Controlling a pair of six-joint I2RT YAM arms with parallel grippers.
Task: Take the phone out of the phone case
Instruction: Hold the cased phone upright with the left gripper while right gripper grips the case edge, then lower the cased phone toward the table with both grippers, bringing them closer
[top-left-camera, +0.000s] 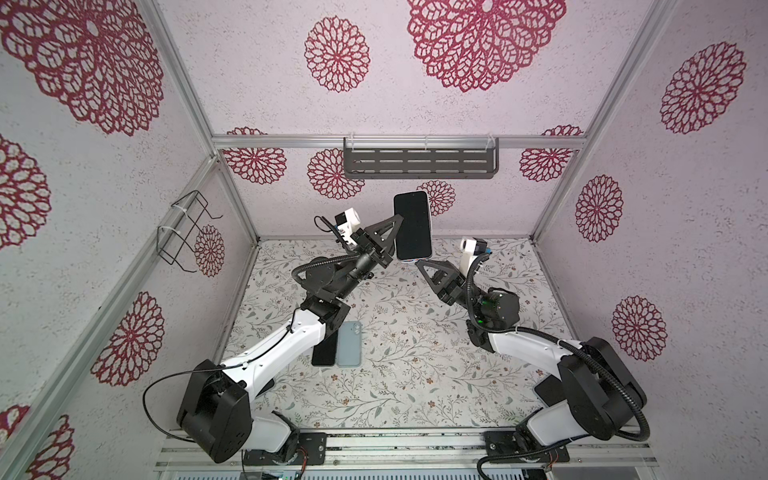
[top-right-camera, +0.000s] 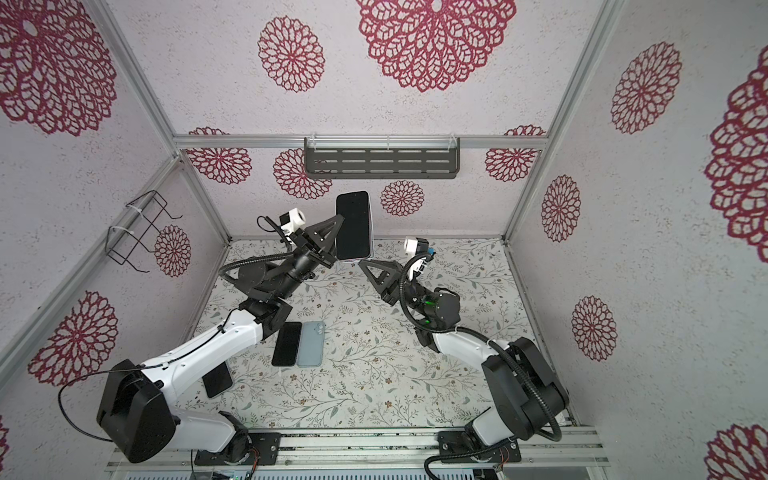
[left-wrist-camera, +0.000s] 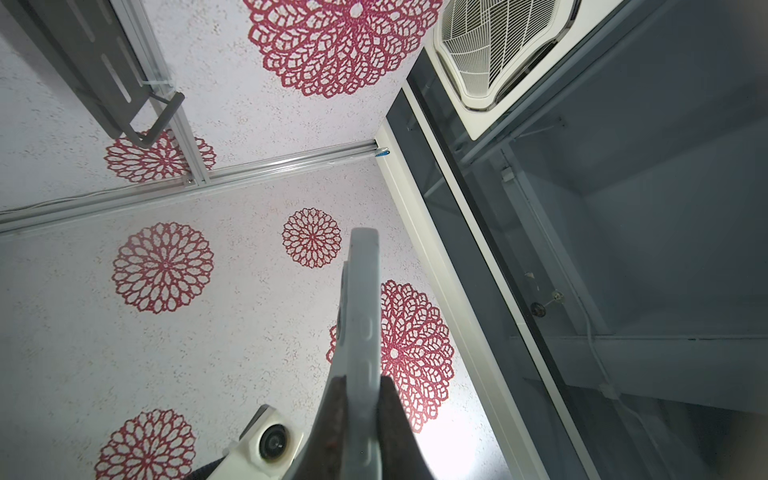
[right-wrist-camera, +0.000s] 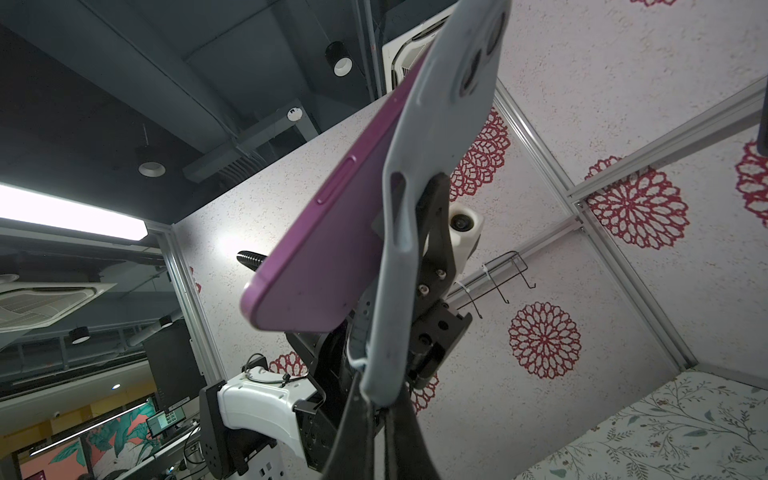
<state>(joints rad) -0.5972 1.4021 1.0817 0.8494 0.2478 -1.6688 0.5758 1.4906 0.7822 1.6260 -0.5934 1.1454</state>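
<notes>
Hanging above the far end of the table (top-left-camera: 415, 374), the phone (top-left-camera: 412, 226) is held upright in the air between the two arms, its dark screen turned toward both top views (top-right-camera: 353, 226). It is partly seated in the grey-blue phone case (right-wrist-camera: 419, 166). In the right wrist view the purple body of the phone (right-wrist-camera: 332, 232) is seen standing clear of the case at its lower end, with a gap between the two, while the end by the camera cut-outs is seated in the case.

The left gripper (top-left-camera: 397, 224) is closed narrowly on one long side of the phone case. In the left wrist view the grey edge of the case (left-wrist-camera: 363, 311), with its moulded button bumps, is clamped between the dark fingers (left-wrist-camera: 390, 415). The right gripper (top-left-camera: 417, 262) is closed on the case's lower corner – the bent grey lip is pinched at the fingertips in the right wrist view (right-wrist-camera: 384, 405). Whether the phone itself is also gripped by the left gripper cannot be told.

On the table, beside the left arm, a dark phone (top-right-camera: 286, 343) and a grey-blue phone (top-right-camera: 311, 343) are laid side by side, touching or nearly so. Another dark handset (top-right-camera: 217, 382) is partly hidden under that arm. A slotted shelf (top-left-camera: 419, 164) is fixed on the back wall – a wire rack (top-left-camera: 183, 232) on the left wall.
</notes>
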